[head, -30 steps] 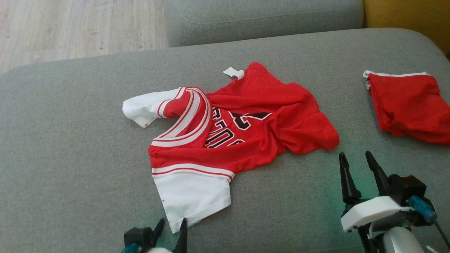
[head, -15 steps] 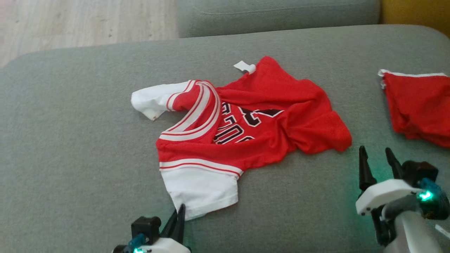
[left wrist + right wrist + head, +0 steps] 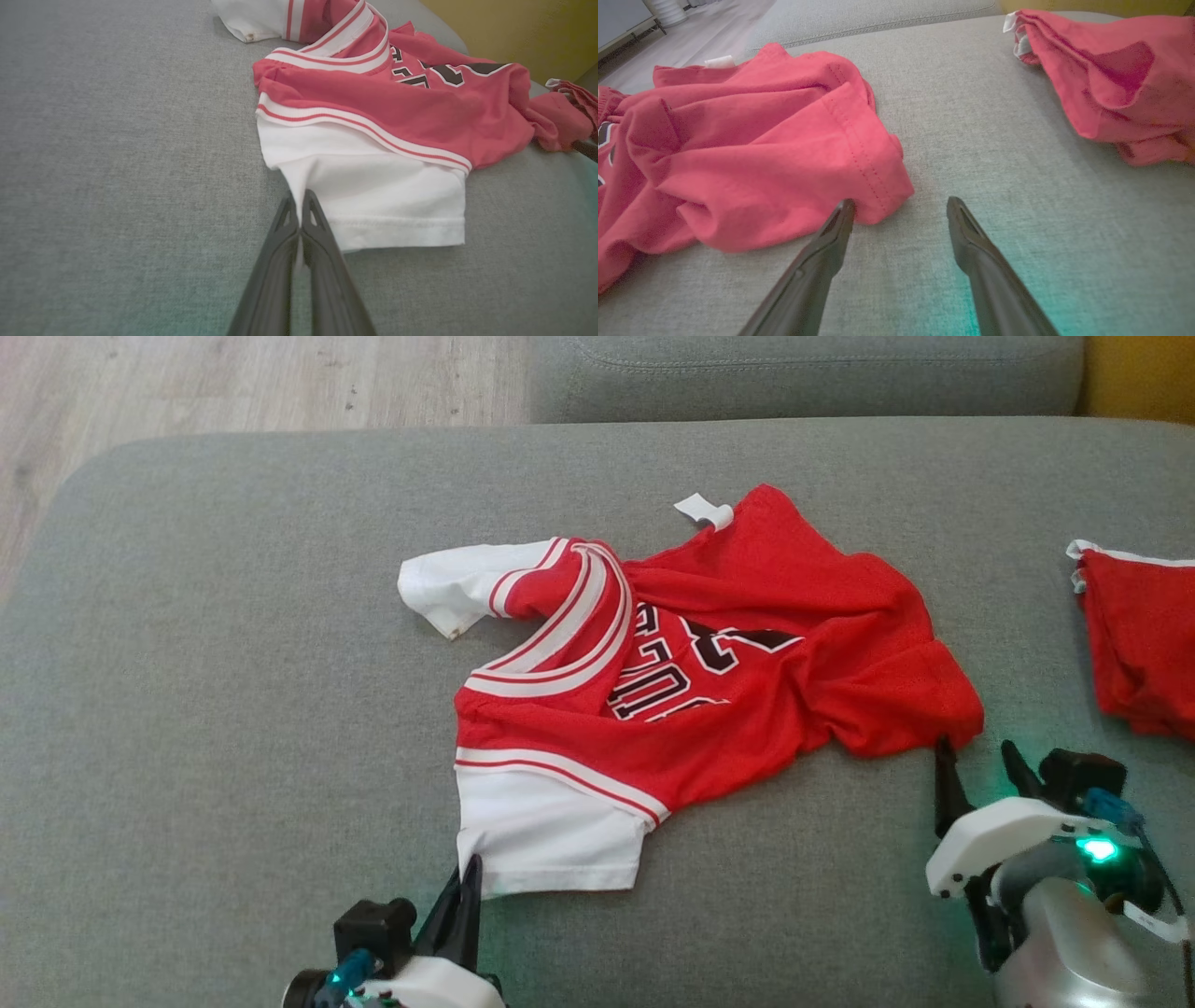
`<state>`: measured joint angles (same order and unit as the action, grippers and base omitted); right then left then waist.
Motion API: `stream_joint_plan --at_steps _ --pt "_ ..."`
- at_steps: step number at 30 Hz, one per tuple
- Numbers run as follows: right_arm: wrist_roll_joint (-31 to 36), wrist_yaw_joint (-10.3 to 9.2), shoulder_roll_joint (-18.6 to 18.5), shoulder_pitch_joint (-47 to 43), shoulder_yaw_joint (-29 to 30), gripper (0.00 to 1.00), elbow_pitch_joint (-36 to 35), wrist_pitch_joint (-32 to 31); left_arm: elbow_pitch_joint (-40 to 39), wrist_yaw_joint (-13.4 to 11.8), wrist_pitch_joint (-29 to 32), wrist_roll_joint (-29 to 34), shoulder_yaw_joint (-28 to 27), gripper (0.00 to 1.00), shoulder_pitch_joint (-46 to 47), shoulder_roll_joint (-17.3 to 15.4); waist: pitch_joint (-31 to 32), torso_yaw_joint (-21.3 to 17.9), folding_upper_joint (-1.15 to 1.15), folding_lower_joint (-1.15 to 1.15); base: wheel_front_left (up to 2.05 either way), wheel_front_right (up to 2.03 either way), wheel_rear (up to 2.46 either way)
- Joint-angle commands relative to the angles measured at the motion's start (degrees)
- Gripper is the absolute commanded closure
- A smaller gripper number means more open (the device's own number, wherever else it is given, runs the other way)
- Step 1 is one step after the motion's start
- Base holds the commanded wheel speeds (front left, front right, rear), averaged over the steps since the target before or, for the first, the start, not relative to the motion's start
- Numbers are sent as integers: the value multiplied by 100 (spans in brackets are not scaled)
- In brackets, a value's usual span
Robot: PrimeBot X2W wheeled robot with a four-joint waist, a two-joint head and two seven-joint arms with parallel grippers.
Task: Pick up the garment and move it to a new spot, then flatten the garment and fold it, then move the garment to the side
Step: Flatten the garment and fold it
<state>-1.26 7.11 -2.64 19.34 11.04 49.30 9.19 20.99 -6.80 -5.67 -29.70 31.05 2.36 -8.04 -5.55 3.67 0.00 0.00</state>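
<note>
The garment [image 3: 747,644], a red jersey with white sleeves, striped trim and black numerals, lies crumpled on the grey cushion [image 3: 233,709]. Its white tag [image 3: 702,511] sticks out at the far edge. My left gripper [image 3: 467,887] is shut on the near corner of the white sleeve [image 3: 373,200], and the cloth narrows into the fingertips [image 3: 299,203]. My right gripper [image 3: 976,756] stands open at the red hem corner [image 3: 878,186]. In the right wrist view its left finger [image 3: 843,214] touches that hem, and the hem's corner reaches in between the fingertips.
A second plain red cloth [image 3: 1139,644] with a thin white edge lies bunched at the right of the cushion. The sofa's back [image 3: 794,373] runs along the far side. Wooden floor [image 3: 233,383] lies beyond the cushion's left and far-left edge.
The head camera has shifted, so the whole scene slid right. My left gripper went from open around the sleeve corner to shut on it. The right gripper came up to the red hem.
</note>
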Motion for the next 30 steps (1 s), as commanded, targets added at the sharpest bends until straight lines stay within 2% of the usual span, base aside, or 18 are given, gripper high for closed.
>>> stream_joint_plan --at_steps 1,10,11,12,15,18,20,21,25,30 --pt "-1 37 -24 274 -208 0 -28 115 -206 -49 -70 33 -223 100 121 -65 -2 6 0 0 0 0 0" --pt "-70 37 -24 694 -241 0 532 277 -330 -95 -53 40 -200 100 110 -123 -71 35 0 0 0 0 0" --pt "-74 37 -24 741 -233 5 591 291 -343 -101 -48 41 -198 100 111 -131 -84 39 0 0 0 0 0" --pt "-95 37 -24 788 -231 14 653 301 -355 -107 -44 41 -196 100 113 -139 -97 43 0 0 0 0 0" --pt "-126 37 -24 916 -231 55 828 325 -384 -124 -37 40 -195 100 127 -156 -128 57 0 0 0 0 0" --pt "-224 37 -24 1036 -239 73 1016 327 -405 -142 -43 37 -198 100 145 -167 -153 66 0 0 0 0 0" --pt "-249 37 -24 1108 -240 96 1115 340 -414 -151 -49 33 -200 100 158 -175 -165 67 0 0 0 0 0" --pt "-262 37 -25 1141 -243 100 1148 356 -419 -155 -57 31 -205 100 165 -180 -171 66 0 0 0 0 0" --pt "-467 37 -25 1244 -290 100 1116 460 -472 -172 -186 10 -272 100 190 -202 -155 32 0 0 0 0 0" --pt "-970 37 -25 1243 -653 100 736 534 -776 -87 -444 -259 -542 100 252 -165 6 -103 0 0 0 0 0"
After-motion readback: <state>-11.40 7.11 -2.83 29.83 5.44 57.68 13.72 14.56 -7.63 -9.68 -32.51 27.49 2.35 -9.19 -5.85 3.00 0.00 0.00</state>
